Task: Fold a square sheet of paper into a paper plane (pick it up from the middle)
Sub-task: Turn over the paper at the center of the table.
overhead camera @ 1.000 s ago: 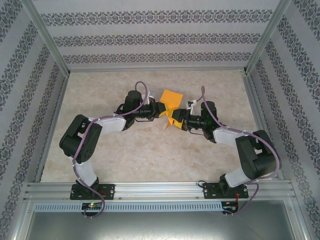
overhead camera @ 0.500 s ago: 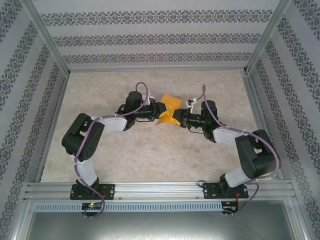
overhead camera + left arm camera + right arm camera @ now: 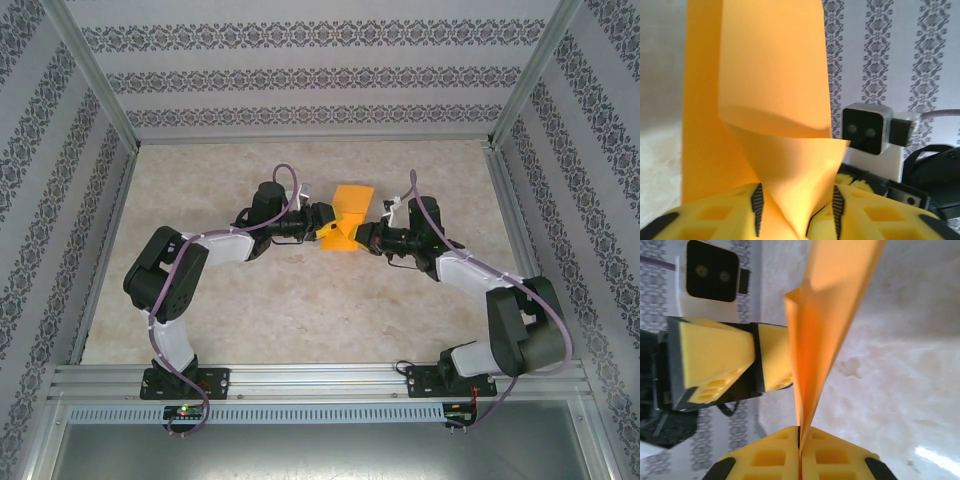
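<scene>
So, the square sheet of paper [image 3: 350, 205] is up between the two arms, roughly mid-worktop [image 3: 300, 320] and a bit toward the far side. It's not a flat square right now. It's bright orange, partly creased, and twisted where the arms meet it.

The right pincer [image 3: 361, 237] has it for real. In the right wrist view the right pincer [image 3: 800, 447] has its two yellow fingers pressed flat together, and the bottom edge of the paper [image 3: 822, 335] is pinched in the seam between them. From there the sheet rises as a narrow folded blade, with the pale marbled worktop [image 3: 905, 365] behind it.

The left pincer [image 3: 325, 224] comes in from the other side, nose to nose with the right one. In its own wrist view the left pincer [image 3: 796, 210] is spread: there's a clear gap between the ribbed black pads [image 3: 756, 206]. The paper [image 3: 775, 75] funnels down into that gap without being squeezed, then fans out wide above with a curled flap across the middle. I can't tell whether either pad is brushing it.

Behind the paper in that view there's the right arm's camera box [image 3: 866, 131] against the patterned wall [image 3: 935, 60]. In the right wrist view, one of the left pincer's yellow fingers [image 3: 774, 357] sits just beside the sheet.
</scene>
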`<state>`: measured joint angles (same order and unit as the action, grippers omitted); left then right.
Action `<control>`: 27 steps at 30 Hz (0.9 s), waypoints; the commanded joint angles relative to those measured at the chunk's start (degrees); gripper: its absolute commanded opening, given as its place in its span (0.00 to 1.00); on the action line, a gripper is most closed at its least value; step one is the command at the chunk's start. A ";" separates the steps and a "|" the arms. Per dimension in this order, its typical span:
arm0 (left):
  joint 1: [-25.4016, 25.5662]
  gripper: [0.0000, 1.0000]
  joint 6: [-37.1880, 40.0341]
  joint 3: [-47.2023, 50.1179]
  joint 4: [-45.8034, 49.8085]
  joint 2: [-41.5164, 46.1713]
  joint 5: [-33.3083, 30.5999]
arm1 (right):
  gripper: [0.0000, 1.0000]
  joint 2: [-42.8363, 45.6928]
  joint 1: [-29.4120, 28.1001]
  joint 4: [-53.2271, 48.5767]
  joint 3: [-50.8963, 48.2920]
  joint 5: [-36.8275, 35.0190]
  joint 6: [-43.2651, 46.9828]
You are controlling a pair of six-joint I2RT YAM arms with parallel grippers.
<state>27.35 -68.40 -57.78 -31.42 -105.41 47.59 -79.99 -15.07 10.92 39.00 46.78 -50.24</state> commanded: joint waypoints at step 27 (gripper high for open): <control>-7.88 0.65 23.19 15.34 39.39 33.19 -1.97 | 0.08 -22.19 -27.07 -70.69 37.75 -68.79 29.17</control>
<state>20.95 -47.75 -44.73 2.50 -77.41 46.24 -100.29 -40.25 -57.87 74.11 -23.03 -20.80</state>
